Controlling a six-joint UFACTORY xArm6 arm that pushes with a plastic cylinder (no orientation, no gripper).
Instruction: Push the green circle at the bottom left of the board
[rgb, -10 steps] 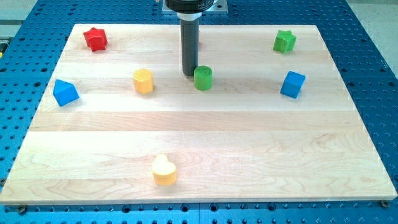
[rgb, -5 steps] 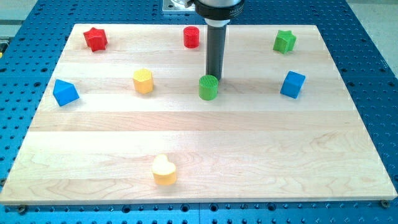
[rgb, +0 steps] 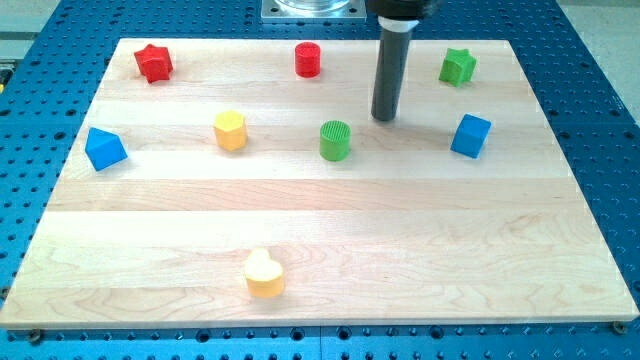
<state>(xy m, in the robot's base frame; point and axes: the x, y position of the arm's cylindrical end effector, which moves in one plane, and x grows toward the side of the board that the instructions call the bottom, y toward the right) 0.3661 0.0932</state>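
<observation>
The green circle (rgb: 335, 140) is a short ribbed cylinder standing near the middle of the wooden board (rgb: 320, 250), a little toward the view's top. My tip (rgb: 384, 118) is up and to the right of it, apart from it by a clear gap. The rod rises straight toward the view's top edge.
A red star (rgb: 153, 62) sits top left, a red cylinder (rgb: 308, 59) top centre, a green star (rgb: 457, 66) top right. A blue cube (rgb: 470, 135) is at the right, a yellow hexagon (rgb: 230, 130) and a blue triangular block (rgb: 104, 148) at the left, a yellow heart (rgb: 264, 273) near the bottom.
My tip has moved right, from the green circle's upper left, past its top, to its upper right. The green circle has shifted slightly right and down.
</observation>
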